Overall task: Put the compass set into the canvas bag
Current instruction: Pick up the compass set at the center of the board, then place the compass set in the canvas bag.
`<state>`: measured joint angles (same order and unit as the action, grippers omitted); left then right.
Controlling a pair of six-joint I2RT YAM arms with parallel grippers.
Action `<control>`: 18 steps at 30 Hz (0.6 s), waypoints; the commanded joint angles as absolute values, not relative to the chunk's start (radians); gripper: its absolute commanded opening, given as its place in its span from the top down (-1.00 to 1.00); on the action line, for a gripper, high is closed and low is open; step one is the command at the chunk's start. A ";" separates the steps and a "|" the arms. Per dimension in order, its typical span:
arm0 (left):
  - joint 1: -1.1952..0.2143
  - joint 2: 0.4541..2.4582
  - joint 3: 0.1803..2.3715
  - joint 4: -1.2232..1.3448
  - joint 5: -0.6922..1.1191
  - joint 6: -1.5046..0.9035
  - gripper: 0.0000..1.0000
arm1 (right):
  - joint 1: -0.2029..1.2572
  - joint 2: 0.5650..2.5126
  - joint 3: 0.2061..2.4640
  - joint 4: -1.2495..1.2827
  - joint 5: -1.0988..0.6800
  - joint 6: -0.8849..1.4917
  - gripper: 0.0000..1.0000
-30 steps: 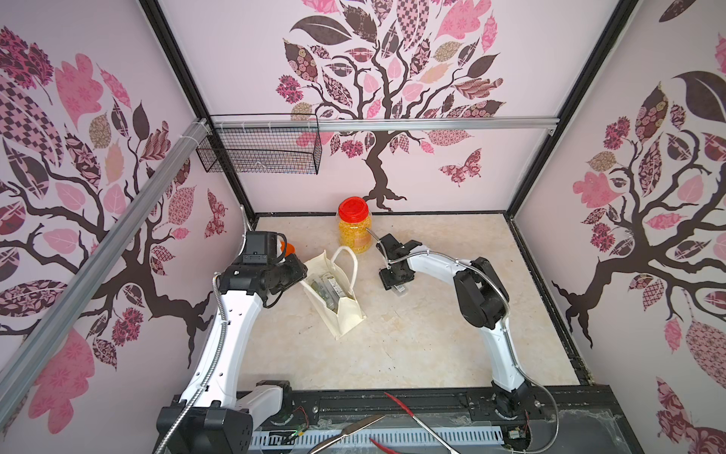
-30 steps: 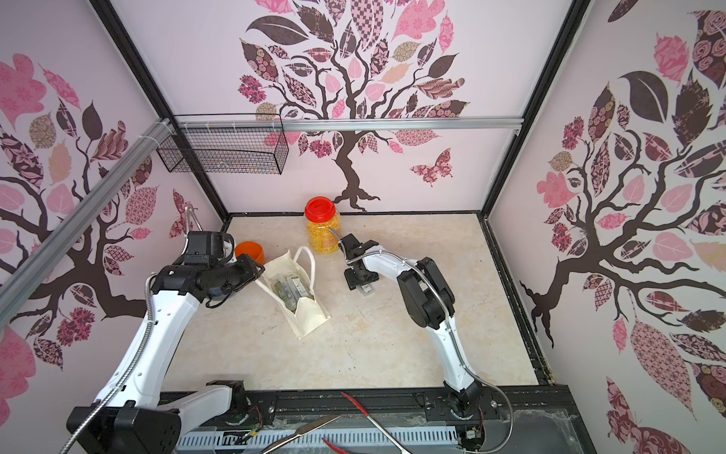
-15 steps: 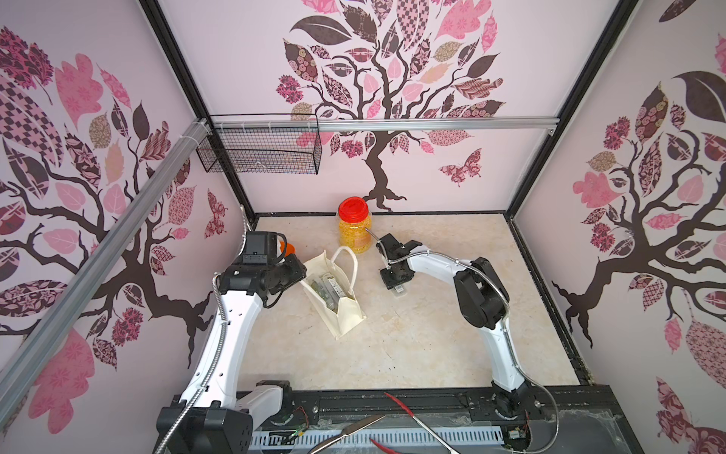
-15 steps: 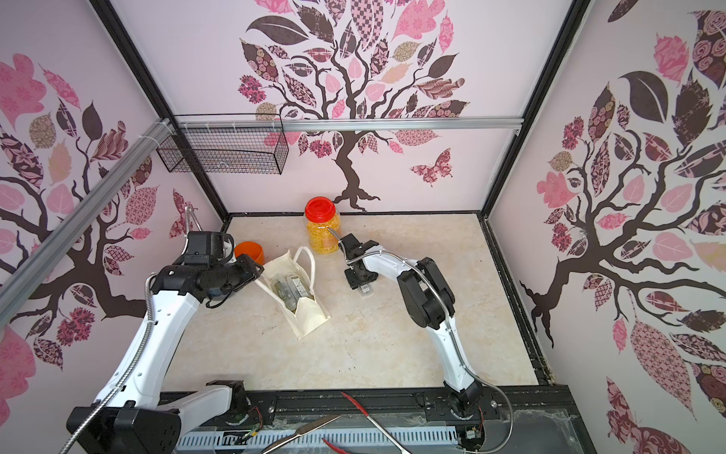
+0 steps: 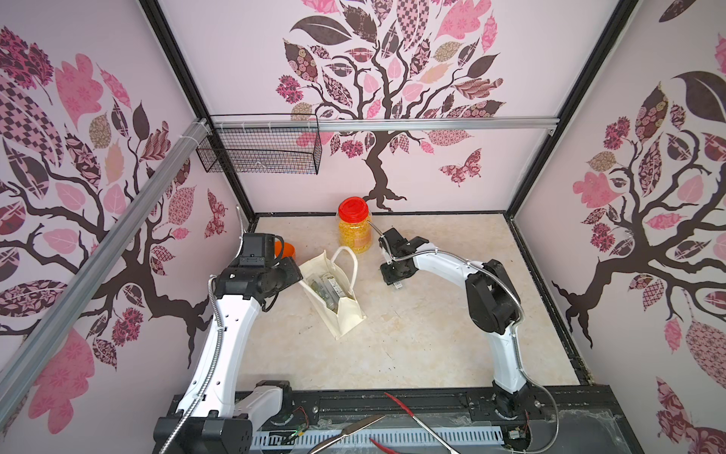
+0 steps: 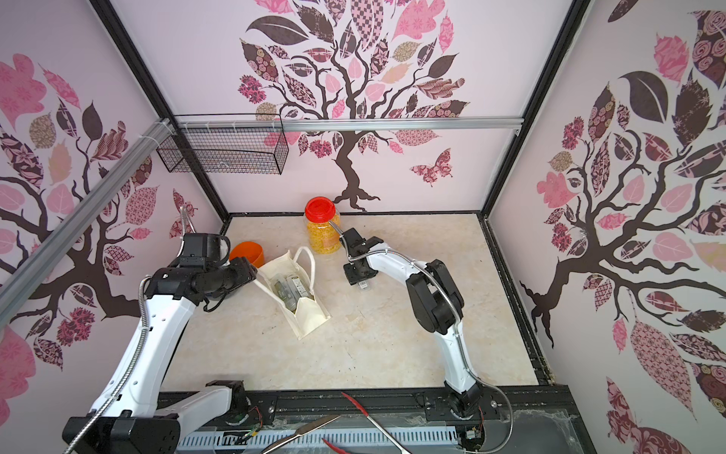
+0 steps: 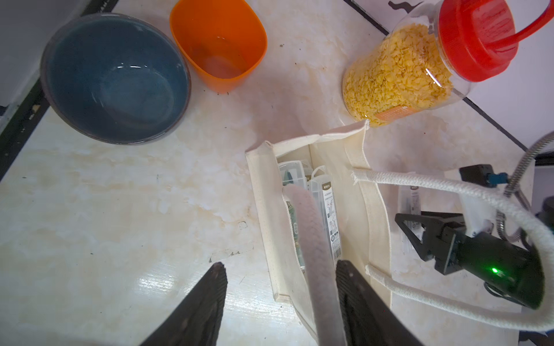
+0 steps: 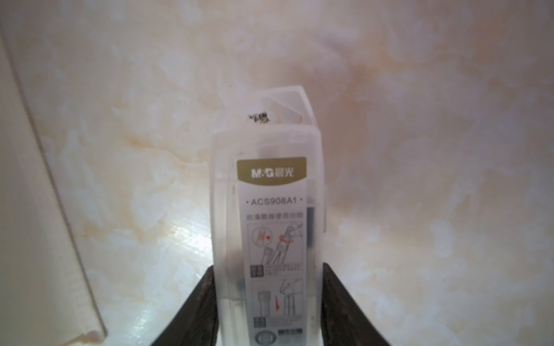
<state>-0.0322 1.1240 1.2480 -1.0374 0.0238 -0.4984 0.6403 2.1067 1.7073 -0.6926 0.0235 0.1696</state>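
The right gripper (image 8: 268, 268) is clamped on the compass set (image 8: 269, 185), a clear plastic case held close to the marble tabletop (image 5: 412, 346), just right of the canvas bag (image 5: 345, 318). The bag stands open, nearer than the red-lidded jar (image 5: 354, 230), with clear cases (image 7: 325, 209) inside. The left gripper (image 7: 281, 263) hangs over its mouth, jaws apart, one handle (image 7: 311, 239) running loose between them.

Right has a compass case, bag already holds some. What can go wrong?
1. Left gripper is open, bag handle loose between its jaws: the canvas bag may sag or tip.
2. Cases already crowd its mouth; the case in the right gripper could catch the rim.
3. The jar is close to that gripper: bump risk.
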 commanded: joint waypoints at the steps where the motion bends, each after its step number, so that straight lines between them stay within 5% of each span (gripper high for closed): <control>1: -0.004 1.115 1.306 -1.053 -0.004 -0.484 -0.27 | 0.640 1.970 1.753 -0.701 0.000 0.199 0.17; 18: 0.207 1.110 1.292 -1.022 0.127 -0.595 -0.29 | 0.645 1.774 1.993 -0.707 -0.031 0.201 0.16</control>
<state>0.1673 1.1244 1.2686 -1.0344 0.1181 -0.5709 0.6342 1.8229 1.9354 -0.6922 0.0074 0.2058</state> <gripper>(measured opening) 0.645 0.496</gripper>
